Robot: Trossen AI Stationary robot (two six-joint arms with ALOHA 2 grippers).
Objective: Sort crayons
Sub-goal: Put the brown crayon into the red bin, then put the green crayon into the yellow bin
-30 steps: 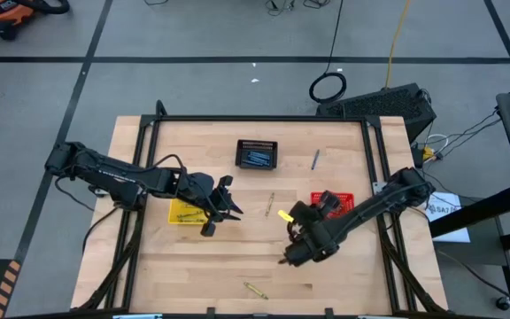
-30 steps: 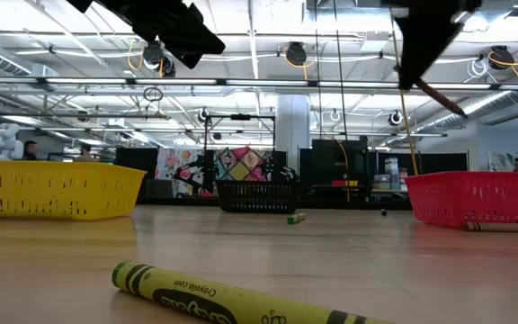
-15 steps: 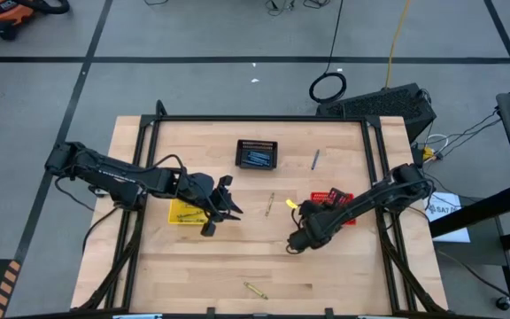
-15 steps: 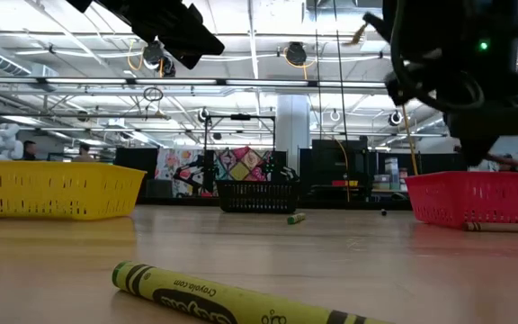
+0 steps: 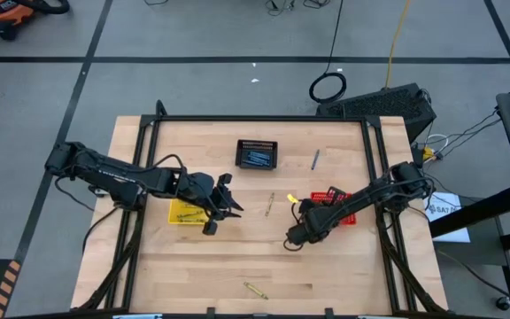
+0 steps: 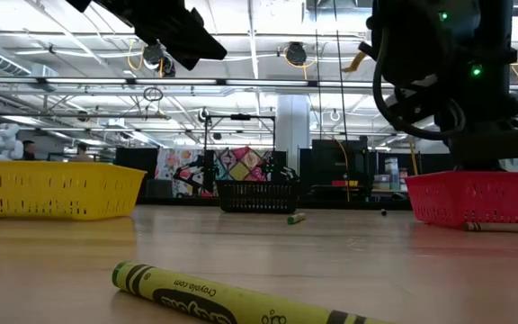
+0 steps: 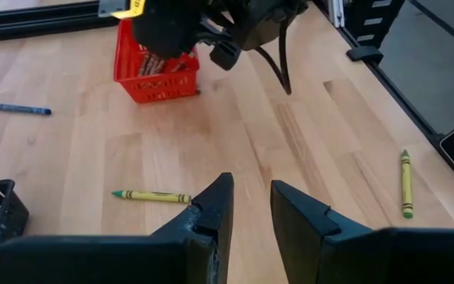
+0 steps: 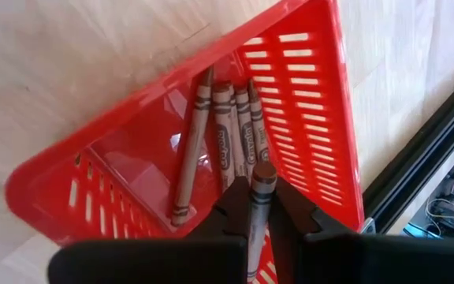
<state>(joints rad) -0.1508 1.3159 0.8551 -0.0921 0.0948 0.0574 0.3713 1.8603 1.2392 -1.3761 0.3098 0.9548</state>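
Over the red basket (image 8: 306,110), our right gripper (image 8: 252,207) is clamped on a brown crayon (image 8: 257,213).

Just beyond its fingertips we see five brown crayons (image 8: 227,142) already lying in the basket, so the drop looks near; our worry is that the held crayon points along the fingers, and if we let go while tilted or too close to the rim it may strike the wall and bounce onto the table. Our left gripper (image 7: 251,207) hovers with fingers apart beside the yellow basket (image 5: 184,213); ahead of it a yellow crayon (image 7: 152,195) lies loose, another (image 7: 406,183) off to one side, and a blue one (image 7: 22,109) farther out.
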